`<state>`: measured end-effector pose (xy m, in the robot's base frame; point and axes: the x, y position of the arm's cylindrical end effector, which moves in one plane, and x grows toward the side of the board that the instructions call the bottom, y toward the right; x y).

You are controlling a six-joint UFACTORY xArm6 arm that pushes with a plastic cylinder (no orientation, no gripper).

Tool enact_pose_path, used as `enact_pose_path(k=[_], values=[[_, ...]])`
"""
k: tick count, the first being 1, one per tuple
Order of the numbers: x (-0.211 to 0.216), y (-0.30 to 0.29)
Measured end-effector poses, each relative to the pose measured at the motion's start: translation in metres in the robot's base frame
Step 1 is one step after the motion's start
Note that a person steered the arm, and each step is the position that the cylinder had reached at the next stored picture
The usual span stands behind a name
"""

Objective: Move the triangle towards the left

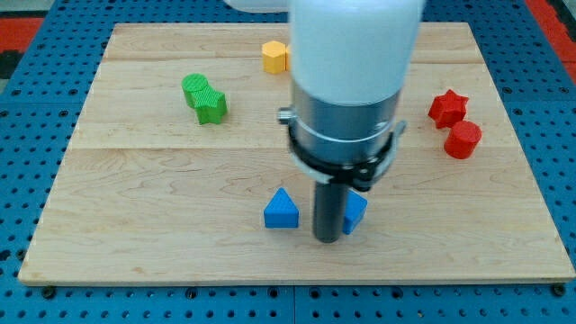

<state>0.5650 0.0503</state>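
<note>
A blue triangle block [281, 210] lies on the wooden board [135, 207] near the view's bottom middle. My tip [327, 238] stands just to the right of it, with a small gap between them. A second blue block [355, 211] sits right behind the rod on its right side, partly hidden; its shape is unclear. The arm's white and grey body covers the middle of the board above the rod.
A green block [204, 98] lies at the upper left. A yellow block [274, 56] sits at the top middle, partly behind the arm. A red star block [447, 107] and a red block [463, 139] lie at the right.
</note>
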Motion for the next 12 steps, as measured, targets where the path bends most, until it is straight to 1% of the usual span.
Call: enact_pose_path(k=[2, 3, 5, 7, 8, 11, 12], values=[[-0.005, 0.001], [-0.013, -0.022], [-0.027, -0.042], [-0.028, -0.05], [-0.024, -0.08], [-0.022, -0.14], [-0.017, -0.141]])
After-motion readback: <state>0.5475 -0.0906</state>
